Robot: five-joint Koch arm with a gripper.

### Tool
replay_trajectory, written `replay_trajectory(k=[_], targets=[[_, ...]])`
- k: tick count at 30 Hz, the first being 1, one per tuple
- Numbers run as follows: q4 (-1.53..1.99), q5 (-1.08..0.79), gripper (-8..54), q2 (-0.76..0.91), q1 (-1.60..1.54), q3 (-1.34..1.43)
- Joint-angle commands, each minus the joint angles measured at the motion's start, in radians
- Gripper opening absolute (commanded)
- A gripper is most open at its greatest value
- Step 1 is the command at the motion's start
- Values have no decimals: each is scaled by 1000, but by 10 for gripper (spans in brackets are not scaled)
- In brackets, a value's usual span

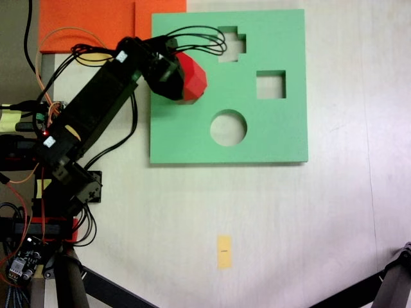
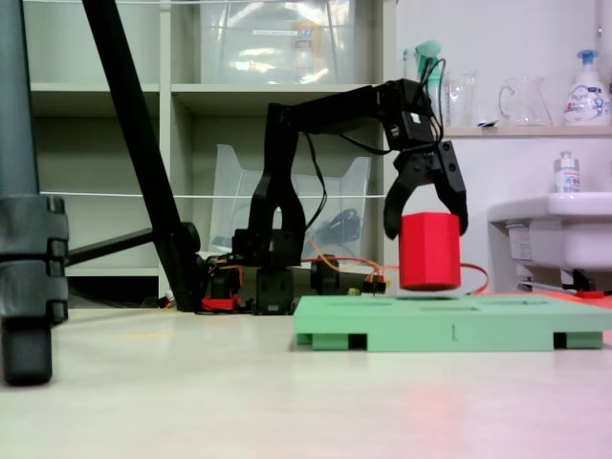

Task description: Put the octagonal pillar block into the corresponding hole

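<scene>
I see the tool (image 2: 426, 228) clamped on the octagonal pillar block (image 2: 428, 251), a bright red faceted prism with a flat top, held upright just above the green board (image 2: 449, 333). From above, the block (image 1: 191, 80) hangs over the board's (image 1: 276, 138) upper left part, beside the cross-shaped cutout (image 1: 232, 43).

A small yellow sticky note (image 1: 223, 251) lies on the pale table (image 1: 308, 224) — the landmark here. An orange foam sheet (image 1: 90, 22) covers the table's upper-left corner in that fixed view (partly under cables). Beyond the table stand shelves (image 2: 201, 91) and a white sink (image 2: 555, 234) — a spray bottle (image 2: 585, 88) above it.
</scene>
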Motion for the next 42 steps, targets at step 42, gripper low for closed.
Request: replay_trajectory(k=[42], targets=[[-163,201,381,-127,-26,61]])
